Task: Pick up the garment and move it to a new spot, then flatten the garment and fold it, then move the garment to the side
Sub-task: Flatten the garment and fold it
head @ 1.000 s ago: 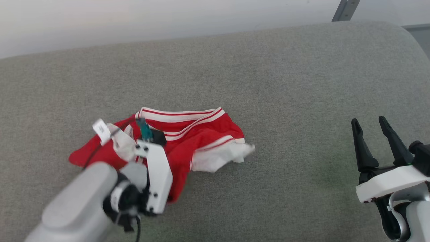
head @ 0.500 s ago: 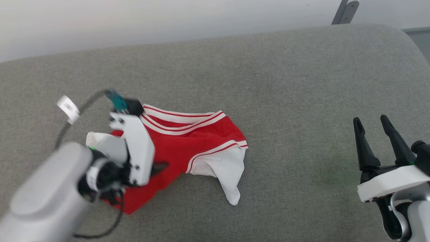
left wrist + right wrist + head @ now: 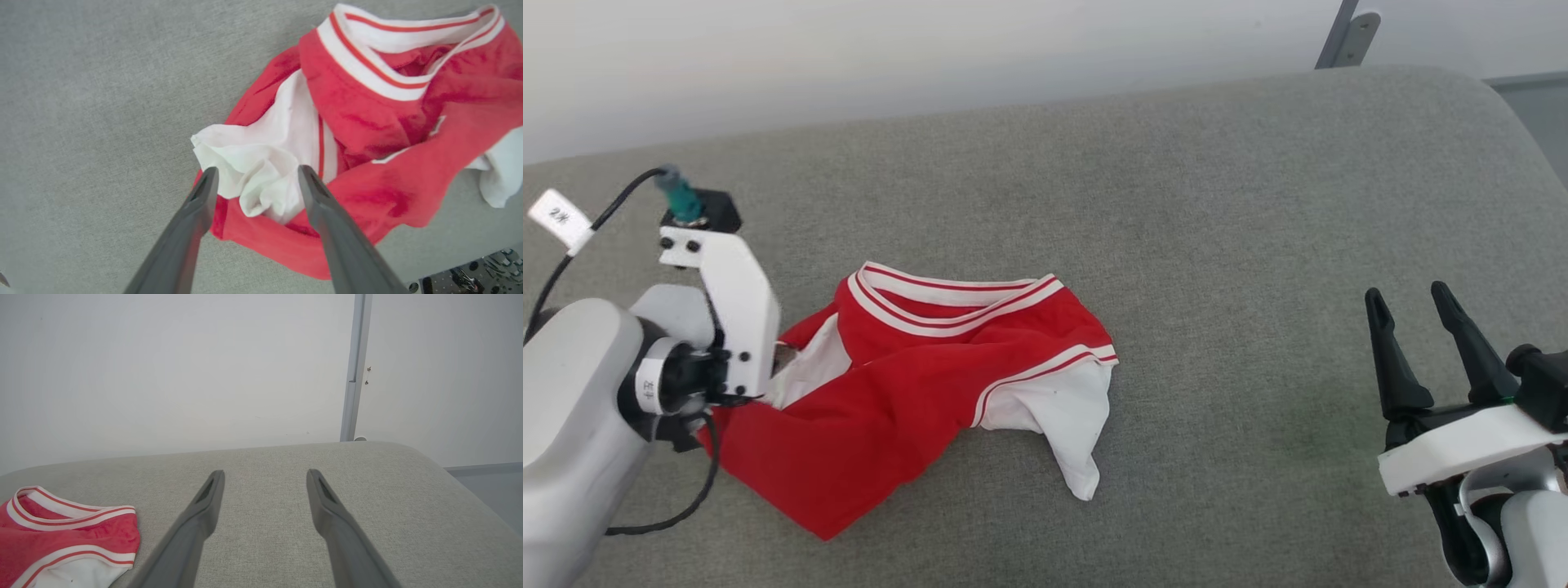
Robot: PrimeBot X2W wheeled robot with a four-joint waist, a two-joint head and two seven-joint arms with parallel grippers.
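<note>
A grey padded surface [image 3: 1217, 204] is seen bearing the garment [image 3: 907, 392], crumpled left of its middle. The left gripper [image 3: 257, 173] is poised spread wide over the bunched white sleeve [image 3: 253, 151], nothing clamped. The right gripper [image 3: 1405, 291] is seen spread and empty, well apart at the right

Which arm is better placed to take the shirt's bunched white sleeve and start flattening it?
Left, probably. The left gripper is open, framing the bunched white sleeve of the garment. The right gripper, also open, sits well off to the side over bare cushion.
</note>
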